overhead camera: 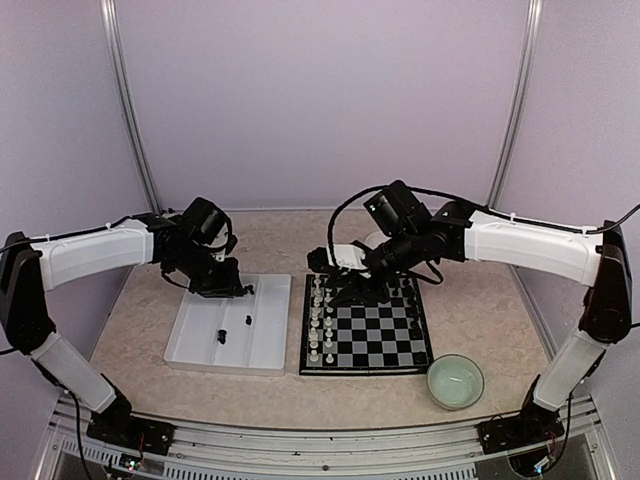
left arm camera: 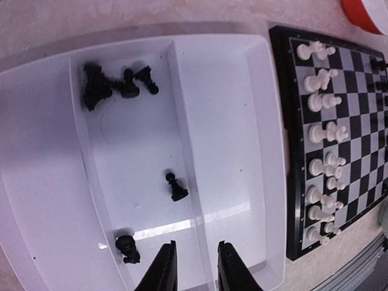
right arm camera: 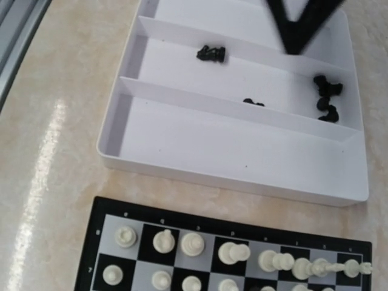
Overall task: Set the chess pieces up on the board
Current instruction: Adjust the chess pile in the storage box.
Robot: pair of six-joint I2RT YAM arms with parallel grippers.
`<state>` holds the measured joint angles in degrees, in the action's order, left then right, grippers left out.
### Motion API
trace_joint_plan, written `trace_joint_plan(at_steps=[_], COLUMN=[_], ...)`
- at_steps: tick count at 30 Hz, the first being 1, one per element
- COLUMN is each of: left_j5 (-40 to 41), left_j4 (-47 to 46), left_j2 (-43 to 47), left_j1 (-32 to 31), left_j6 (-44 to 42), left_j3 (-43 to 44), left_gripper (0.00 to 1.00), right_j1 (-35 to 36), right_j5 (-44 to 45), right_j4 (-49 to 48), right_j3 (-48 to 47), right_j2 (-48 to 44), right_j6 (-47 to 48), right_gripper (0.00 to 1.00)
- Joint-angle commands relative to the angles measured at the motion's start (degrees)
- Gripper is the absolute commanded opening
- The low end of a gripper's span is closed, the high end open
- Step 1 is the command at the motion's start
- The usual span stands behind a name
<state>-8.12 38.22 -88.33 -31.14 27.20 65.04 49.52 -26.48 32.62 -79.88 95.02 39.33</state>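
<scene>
Left fingers [left arm camera: 163, 270], bases out of frame, over tray [left arm camera: 224, 121] of indistinct black chess pieces [left arm camera: 97, 85]

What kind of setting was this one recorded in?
Probably a lab robot test cell: plain lilac walls, metal frame posts, and a left arm and right arm bolted to a rail at the table edge.

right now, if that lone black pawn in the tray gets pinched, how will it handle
The pawn looks tiny and plastic, so probably light and rigid. It lies on its side, so it may roll if nudged, like the other fallen pieces nearby. The glossy tray floor may let it slide.
</scene>
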Motion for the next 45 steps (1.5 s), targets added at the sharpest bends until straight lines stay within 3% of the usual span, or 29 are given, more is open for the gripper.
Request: trace_joint_plan(at_steps=[1,10,16,25,36,45], left_j5=[12.02,16.03,15.95,19.49,23.18,26.58], left_j4=[6.90,4.76,0.85,-5.13,-10.18,-12.33], left_j2=[1.74,1.73,1.68,-2.25,-8.64,-11.89], left_j1=[-5.64,-10.42,-11.05,-10.51,-8.70,-5.30], left_j6=[2.56,11.95,16.17,19.03,16.94,14.46], left_j3=[-3.10,-9.92,-13.51,-16.27,-15.23,-14.03], left_gripper=[0.27,0.32,0.39,0.42,0.40,0.30], right_j1=[0.49,1.51,1.63,1.64,1.75,1.76], right_j5=[0.61,-1.56,-1.83,-2.34,-2.17,-2.41], right_j4=[-2.10,-0.63,-0.99,-1.35,-1.87,-1.69], right_j3=[0.36,-2.33,-1.34,-0.71,0.39,-0.01], right_j2=[0.01,2.73,2.22,2.35,2.93,4.23], right_j6=[-1.48,-3.19,-3.29,-3.41,-3.69,-3.94], right_gripper=[0.40,0.40,0.40,0.40,0.40,0.39])
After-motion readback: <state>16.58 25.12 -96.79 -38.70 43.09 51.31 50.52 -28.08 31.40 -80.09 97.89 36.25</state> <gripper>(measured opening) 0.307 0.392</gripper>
